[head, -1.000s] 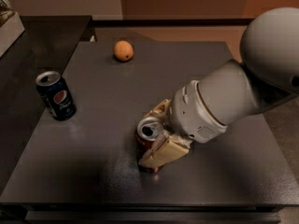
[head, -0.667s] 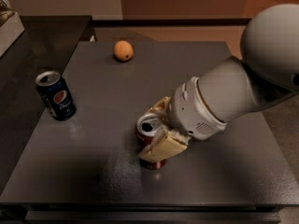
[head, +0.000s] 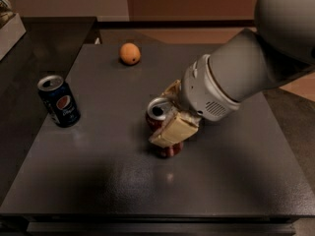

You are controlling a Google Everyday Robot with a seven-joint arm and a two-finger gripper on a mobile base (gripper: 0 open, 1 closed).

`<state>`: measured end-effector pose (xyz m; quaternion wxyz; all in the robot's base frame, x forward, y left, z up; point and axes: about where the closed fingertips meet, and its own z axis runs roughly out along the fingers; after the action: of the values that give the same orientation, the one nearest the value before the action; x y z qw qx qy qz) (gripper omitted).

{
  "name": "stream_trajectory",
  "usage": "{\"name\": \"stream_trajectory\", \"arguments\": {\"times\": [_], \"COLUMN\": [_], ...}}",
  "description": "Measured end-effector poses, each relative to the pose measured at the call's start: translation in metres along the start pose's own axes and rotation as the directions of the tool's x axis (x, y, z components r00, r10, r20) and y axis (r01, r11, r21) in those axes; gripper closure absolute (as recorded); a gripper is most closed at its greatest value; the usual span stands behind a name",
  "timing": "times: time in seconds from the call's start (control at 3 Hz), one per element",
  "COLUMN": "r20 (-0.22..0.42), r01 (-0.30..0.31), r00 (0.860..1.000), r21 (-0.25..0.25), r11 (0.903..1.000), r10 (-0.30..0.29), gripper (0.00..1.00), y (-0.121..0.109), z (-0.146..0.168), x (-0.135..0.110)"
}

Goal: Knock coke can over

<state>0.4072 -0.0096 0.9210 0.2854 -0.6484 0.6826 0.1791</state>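
A dark grey table (head: 98, 181) fills most of the view, and the robot's pale grey arm (head: 256, 68) is reached in over it from the upper right. At the end of the arm, the gripper (head: 166, 119) is set low near the middle of the table. Its two tan fingers are seen on opposite sides of the coke can (head: 158, 112), and the nearer finger (head: 173, 130) is laid across the can's red side. The gripper is judged to be pinched on the can rather than spread clear of it. The coke can is found just in front of the table's centre. Its base is just off the surface, its silver top is exposed, and its top is leaned slightly to the left, so it has not been felled yet. A dark blue can (head: 59, 101) is stood upright well apart at the left edge, and an orange (head: 130, 53) is left near the far edge. The tipping step is judged to be in hand, contact having been made. A sideways sweep or a roll of the wrist is called for next, so that the top is carried past the base. The grip should then be released, so that the can is laid flat rather than lifted higher or dragged.
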Motion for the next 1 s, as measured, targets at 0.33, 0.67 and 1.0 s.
{"name": "stream_trajectory", "arguments": {"times": [0.33,0.67,1.0], "r20": [-0.094,-0.23,-0.34], "r01": [-0.004,-0.003,-0.004], "r00": [0.996,0.973,0.94], "r21": [0.032,0.055,0.069], "r11": [0.9995,0.9985,0.9976], "r10": [0.007,0.015,0.027], "gripper": [1.0,1.0,1.0], "y": [-0.026,-0.049,-0.065], "z": [-0.014,-0.028,-0.039], "x": [0.003,0.017,0.035]}}
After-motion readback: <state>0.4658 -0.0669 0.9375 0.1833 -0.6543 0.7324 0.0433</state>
